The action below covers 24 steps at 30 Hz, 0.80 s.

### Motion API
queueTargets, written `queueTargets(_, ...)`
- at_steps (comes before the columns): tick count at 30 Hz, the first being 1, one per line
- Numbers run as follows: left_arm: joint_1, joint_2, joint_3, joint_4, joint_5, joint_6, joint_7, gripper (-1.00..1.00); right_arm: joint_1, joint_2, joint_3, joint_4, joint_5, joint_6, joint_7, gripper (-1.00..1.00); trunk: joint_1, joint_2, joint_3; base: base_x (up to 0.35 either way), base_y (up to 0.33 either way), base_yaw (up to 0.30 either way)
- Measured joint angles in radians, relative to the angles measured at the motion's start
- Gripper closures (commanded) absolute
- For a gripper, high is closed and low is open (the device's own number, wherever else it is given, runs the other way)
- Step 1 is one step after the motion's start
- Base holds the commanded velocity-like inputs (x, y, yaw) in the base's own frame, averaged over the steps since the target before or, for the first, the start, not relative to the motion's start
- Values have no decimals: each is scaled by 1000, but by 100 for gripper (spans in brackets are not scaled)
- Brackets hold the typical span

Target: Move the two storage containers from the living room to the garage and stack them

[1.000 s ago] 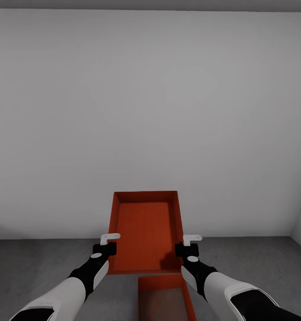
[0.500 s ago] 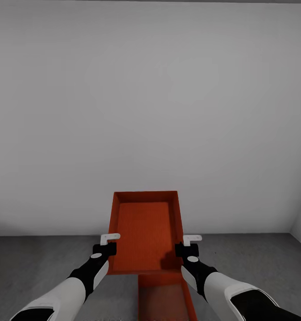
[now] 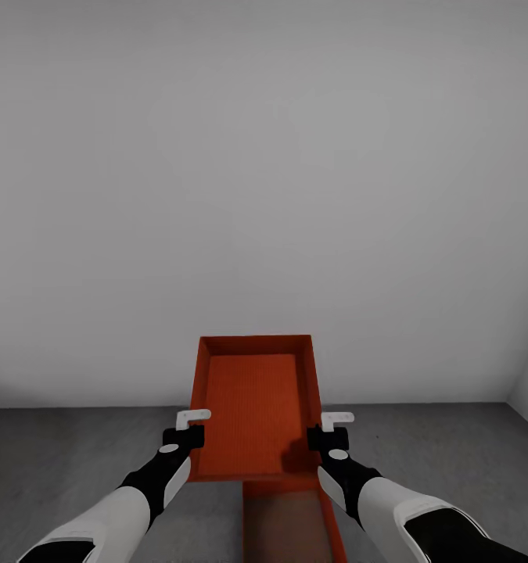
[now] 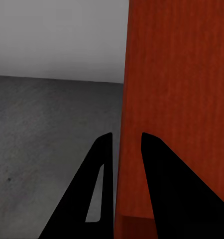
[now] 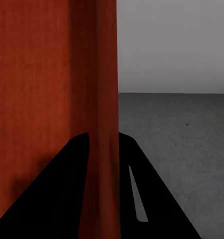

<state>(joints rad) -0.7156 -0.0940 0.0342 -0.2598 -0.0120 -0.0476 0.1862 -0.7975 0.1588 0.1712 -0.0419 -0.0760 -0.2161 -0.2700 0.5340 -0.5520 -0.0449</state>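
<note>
Both arms hold one orange-red storage container (image 3: 256, 407) up over the garage floor (image 3: 60, 461), nothing inside it. Left pincer (image 3: 192, 422) and right pincer (image 3: 335, 424) are each clamped narrow on a side wall. Second container (image 3: 291, 524) sits empty underneath. Versus a second ago, the whole upper body moved down, held container included.

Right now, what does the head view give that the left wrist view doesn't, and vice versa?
Head view alone: both arms, the right gripper on the held container's right side, and a second container lower down, under it. Left wrist view alone: the left gripper's fingers straddling the container wall up close. Shared: the held container, grey floor, pale wall.
</note>
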Motion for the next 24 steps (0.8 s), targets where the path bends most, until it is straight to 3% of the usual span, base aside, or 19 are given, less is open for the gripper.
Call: queueTargets(24, 0, 0, 0, 0, 0, 0, 0, 100, 0, 0, 0, 0, 0, 0, 0, 100, 0, 0, -38, 0, 0, 0)
